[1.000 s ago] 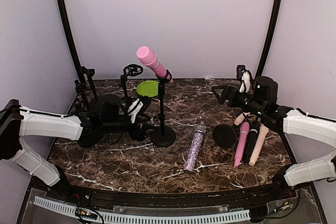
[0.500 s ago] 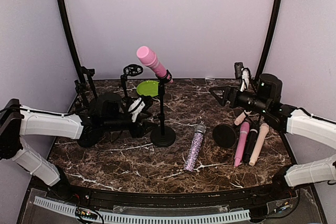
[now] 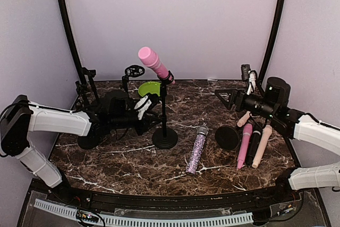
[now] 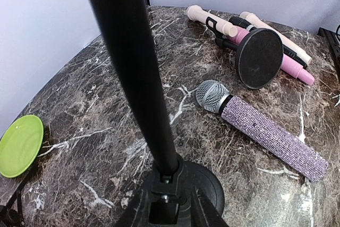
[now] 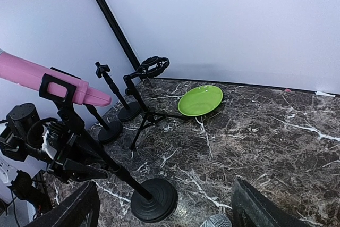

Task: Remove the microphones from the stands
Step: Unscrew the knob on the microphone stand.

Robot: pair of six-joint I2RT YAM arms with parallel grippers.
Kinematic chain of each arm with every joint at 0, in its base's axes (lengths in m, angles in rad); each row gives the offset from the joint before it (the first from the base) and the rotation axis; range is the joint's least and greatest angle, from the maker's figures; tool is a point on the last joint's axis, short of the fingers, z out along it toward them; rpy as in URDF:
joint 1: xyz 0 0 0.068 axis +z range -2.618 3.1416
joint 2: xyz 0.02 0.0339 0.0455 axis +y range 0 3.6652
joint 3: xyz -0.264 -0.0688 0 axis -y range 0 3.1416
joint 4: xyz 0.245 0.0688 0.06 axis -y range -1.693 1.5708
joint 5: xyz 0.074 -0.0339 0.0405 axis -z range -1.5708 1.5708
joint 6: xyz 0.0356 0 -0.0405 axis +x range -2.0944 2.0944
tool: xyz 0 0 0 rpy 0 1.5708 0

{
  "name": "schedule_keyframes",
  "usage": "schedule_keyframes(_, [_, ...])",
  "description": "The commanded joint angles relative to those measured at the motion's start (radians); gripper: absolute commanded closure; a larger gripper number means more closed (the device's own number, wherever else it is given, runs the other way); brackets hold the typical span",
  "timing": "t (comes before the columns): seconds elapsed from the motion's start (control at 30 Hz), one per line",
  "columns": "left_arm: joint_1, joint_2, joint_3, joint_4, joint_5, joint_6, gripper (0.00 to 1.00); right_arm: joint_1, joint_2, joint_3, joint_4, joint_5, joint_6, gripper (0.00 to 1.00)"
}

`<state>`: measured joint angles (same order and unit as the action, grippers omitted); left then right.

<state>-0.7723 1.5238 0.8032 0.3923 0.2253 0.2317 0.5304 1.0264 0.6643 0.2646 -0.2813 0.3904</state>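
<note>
Smooth pink microphone point(image 3: 153, 62) is clipped in matte black stand point(image 3: 163, 115). Its pole is pinched by left gripper point(image 4: 166, 211), fingertips cropped. Right gripper point(image 5: 167, 206) is spread wide, empty.

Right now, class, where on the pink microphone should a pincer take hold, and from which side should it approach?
Grip the pink microphone on its bare upper barrel, above the clip. The clip holds only its lower end and the head tilts up clear of it. Probably come from the right with the open right pincer, jaws across the barrel.
</note>
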Motion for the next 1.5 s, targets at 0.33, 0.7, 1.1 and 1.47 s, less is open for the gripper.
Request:
schedule_keyframes(0.33, [0.024,-0.022,-0.010,0.013,0.056,-0.061,0.68,0.028,-0.031,-0.028,0.024,0.027,0.012,0.14])
schedule_keyframes(0.7, [0.029,-0.031,-0.042,0.045,0.132,-0.176,0.91,0.082,0.002,0.015,-0.011,0.056,-0.042,0.15])
schedule_keyframes(1.1, [0.036,0.004,-0.064,0.122,0.225,-0.507,0.98,0.229,0.103,0.027,0.115,0.086,-0.065,0.16])
schedule_keyframes(1.47, [0.066,0.032,-0.095,0.199,0.300,-0.776,0.99,0.317,0.209,0.031,0.249,0.128,-0.040,0.17])
